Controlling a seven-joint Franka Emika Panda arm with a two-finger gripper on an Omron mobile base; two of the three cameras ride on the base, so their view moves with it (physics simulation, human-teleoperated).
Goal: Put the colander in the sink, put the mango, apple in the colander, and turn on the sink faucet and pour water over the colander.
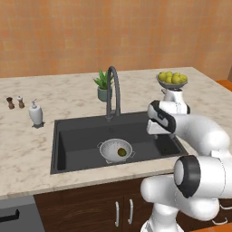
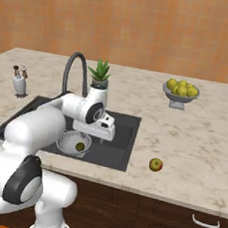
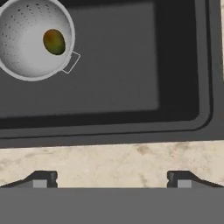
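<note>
The white perforated colander (image 1: 108, 152) (image 2: 69, 143) (image 3: 26, 43) stands on the floor of the dark grey sink (image 1: 77, 136) (image 2: 117, 146) (image 3: 122, 57). The dark green mango (image 1: 122, 152) (image 2: 80, 146) (image 3: 54, 41) lies inside it. The apple (image 2: 155, 165) rests on the counter to the right of the sink, near the front edge. The gooseneck sink faucet (image 1: 114, 86) (image 2: 73, 69) rises behind the basin. My gripper (image 1: 156, 131) (image 2: 105, 134) (image 3: 111, 181) hangs open and empty over the right part of the sink, off to one side of the colander.
A bowl of pale yellow-green fruits (image 1: 172, 79) (image 2: 181, 89) stands at the back right. A potted plant (image 1: 104, 86) (image 2: 100, 73) sits beside the faucet. A soap dispenser (image 1: 36, 113) (image 2: 20, 86) and two shakers (image 1: 10, 103) are left of the sink.
</note>
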